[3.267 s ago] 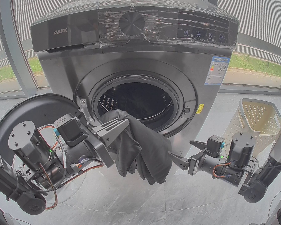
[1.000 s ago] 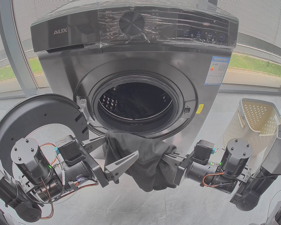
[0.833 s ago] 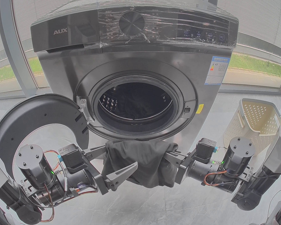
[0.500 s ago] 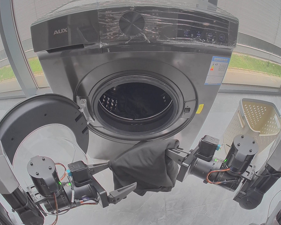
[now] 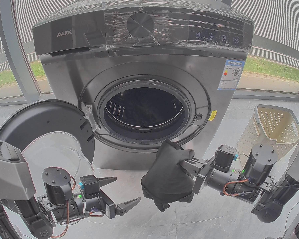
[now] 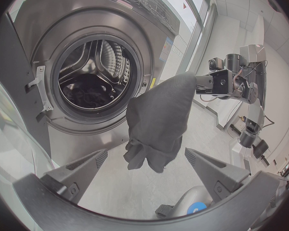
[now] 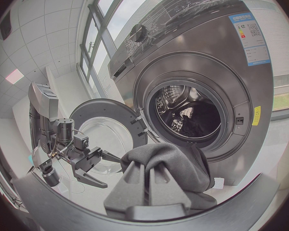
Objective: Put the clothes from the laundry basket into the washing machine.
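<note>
Presently, the dark garment [image 5: 167, 178] is held clamped in the right gripper [image 5: 185, 162] at lower centre, hung long-axis downward just beneath the open drum [image 5: 116, 108], which lies up-left of it, while the left gripper [image 5: 127, 189] is seen spread and empty at lower left.

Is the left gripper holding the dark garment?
No, the left gripper is open and empty; the dark garment hangs from the right gripper.
</note>
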